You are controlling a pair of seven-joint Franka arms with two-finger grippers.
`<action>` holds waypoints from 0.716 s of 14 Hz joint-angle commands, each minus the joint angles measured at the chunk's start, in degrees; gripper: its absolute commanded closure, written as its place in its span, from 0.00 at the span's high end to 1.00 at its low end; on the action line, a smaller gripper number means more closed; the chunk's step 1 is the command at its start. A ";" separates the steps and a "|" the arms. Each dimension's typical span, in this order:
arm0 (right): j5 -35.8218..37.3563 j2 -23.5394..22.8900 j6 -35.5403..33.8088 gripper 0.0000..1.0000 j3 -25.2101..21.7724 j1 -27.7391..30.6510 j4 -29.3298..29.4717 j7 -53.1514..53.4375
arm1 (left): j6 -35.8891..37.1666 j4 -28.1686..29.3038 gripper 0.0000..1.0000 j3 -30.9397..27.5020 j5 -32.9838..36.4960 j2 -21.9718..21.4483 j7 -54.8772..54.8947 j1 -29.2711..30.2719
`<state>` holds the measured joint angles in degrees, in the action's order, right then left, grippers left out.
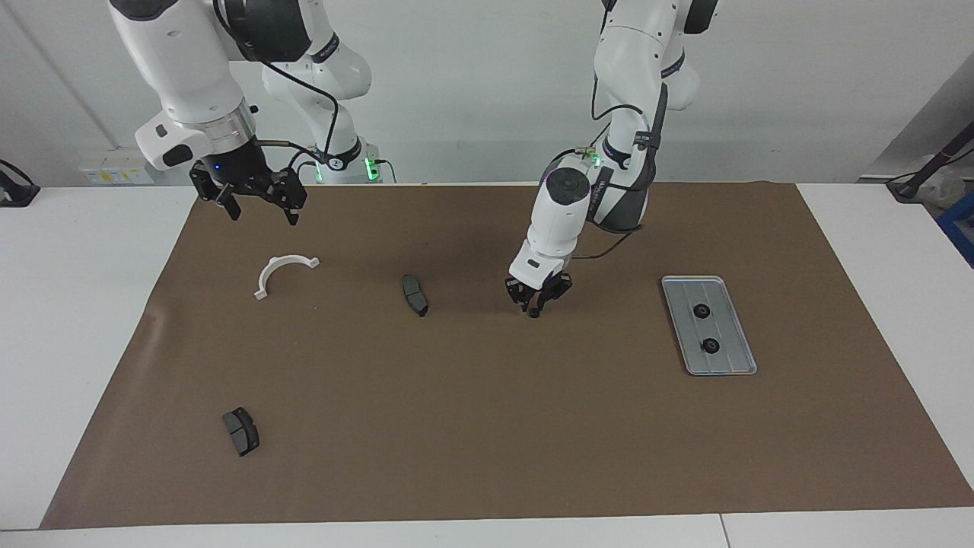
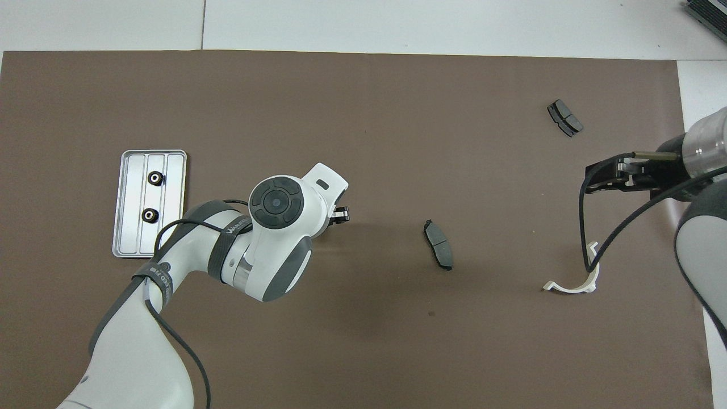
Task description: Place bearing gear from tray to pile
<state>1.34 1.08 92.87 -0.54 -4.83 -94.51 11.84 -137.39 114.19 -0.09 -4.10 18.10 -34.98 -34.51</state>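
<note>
Silver tray [image 1: 686, 364] holds two bearing gears [image 1: 701, 310]. My left gripper [image 1: 537, 301] sits low near a brake pad [image 1: 415, 294]; jaws' state unreadable. Right gripper [image 1: 257, 202] waits, jaws wide. Next: confirm release.

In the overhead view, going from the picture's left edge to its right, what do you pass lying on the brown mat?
Tray with two bearing gears → dark grey pad near the middle → white half-ring bracket, with a second dark grey pad at about the same place across, farther from the robots.
</note>
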 commanded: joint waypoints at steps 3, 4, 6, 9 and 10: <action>-1.16 1.47 6.68 1.00 0.97 -1.31 -4.36 0.90 | 0.63 -1.32 0.74 -1.32 -0.30 -0.87 1.05 2.32; -1.69 1.38 8.62 1.00 0.89 -2.72 -5.33 1.16 | 2.29 -2.73 0.73 -1.23 -0.30 -1.05 1.66 5.65; -1.78 0.33 11.35 1.00 0.97 -7.01 -6.04 2.74 | 6.25 -5.02 0.72 -1.23 -0.30 -1.40 6.91 10.84; -1.78 -3.26 16.27 1.00 0.97 -13.34 -6.04 10.99 | 6.61 -5.12 0.70 -1.23 -0.30 -1.49 17.98 19.63; -1.69 -4.67 18.03 1.00 0.97 -15.28 -5.95 12.75 | 6.79 -5.11 0.70 -1.15 -0.38 -1.49 22.98 22.44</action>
<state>0.23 -1.23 107.56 0.49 -17.37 -100.10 21.30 -132.05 108.96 -1.96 -4.08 17.16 -18.99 -16.38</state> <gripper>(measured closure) 0.000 0.291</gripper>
